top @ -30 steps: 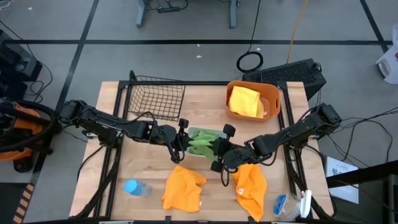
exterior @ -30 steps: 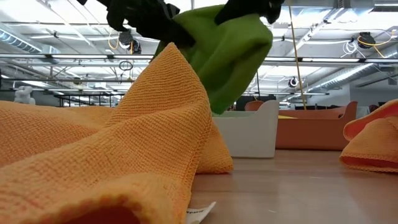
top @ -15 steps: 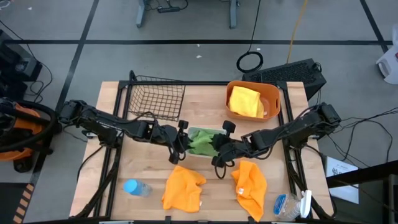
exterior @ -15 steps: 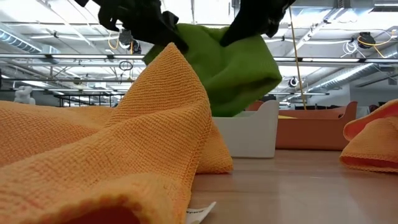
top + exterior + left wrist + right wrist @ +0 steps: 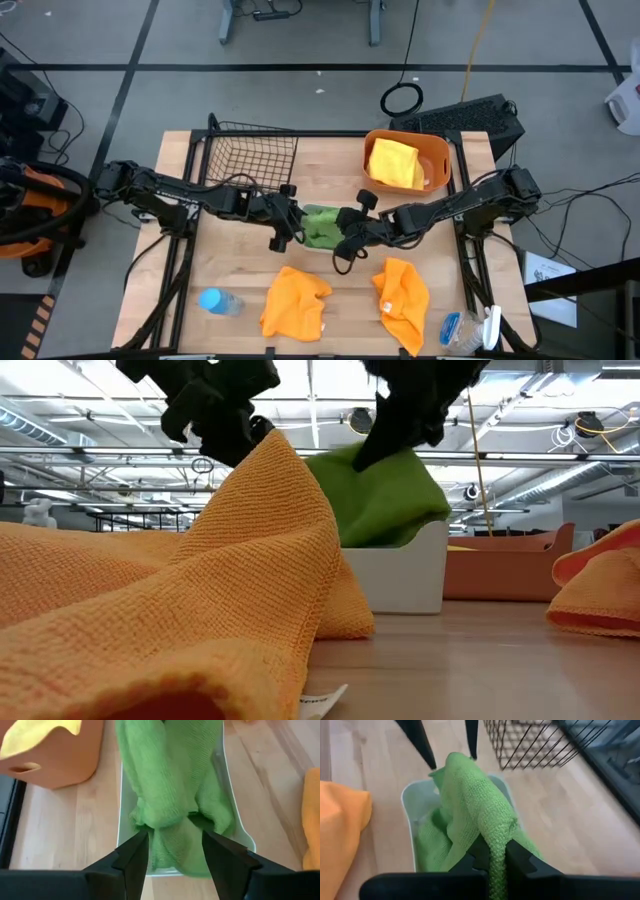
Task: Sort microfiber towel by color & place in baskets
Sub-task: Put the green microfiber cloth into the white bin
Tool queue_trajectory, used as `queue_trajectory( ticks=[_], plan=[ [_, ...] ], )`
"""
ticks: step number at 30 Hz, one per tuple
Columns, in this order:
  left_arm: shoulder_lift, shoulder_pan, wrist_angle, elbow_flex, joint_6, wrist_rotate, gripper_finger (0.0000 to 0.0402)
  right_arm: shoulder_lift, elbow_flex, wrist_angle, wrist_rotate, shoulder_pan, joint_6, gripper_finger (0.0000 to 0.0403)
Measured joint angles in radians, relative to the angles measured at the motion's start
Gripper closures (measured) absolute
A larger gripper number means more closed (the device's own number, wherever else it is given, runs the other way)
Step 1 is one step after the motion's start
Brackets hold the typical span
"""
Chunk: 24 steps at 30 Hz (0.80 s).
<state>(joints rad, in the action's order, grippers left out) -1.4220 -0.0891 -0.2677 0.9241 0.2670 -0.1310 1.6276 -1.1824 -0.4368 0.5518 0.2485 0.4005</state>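
Your green towel is lying in the white tray at the middle of the counter, bunched over a second green cloth, with one end lifted out of the tray. That raised end is pinched between the fingers of your right gripper, which is hanging just over the tray's right end. Your left gripper is sitting at the tray's opposite end, its fingers parted and straddling the cloth without gripping it. So the towel's long axis is running along the tray, from one gripper to the other, and the right arm is the only one carrying it.

The coming move likely turns on that: the held end needs to drop straight down into the tray before the right fingers let go. Two orange towels are waiting near the counter's front edge, yellow cloth is filling the orange tub, and the black wire basket is holding nothing.
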Motion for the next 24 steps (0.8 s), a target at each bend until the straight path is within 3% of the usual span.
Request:
queue_trajectory(
  ticks=[16, 24],
  plan=[
    [0.0, -0.021, -0.038, 0.0, -0.077, -0.005, 0.021, 0.139, 0.0, 0.0, -0.073, -0.061, 0.034, 0.0391],
    [0.0, -0.066, -0.016, 0.0, -0.063, 0.03, 0.021, 0.199, 0.001, 0.009, -0.086, -0.073, 0.042, 0.0363]
  ],
)
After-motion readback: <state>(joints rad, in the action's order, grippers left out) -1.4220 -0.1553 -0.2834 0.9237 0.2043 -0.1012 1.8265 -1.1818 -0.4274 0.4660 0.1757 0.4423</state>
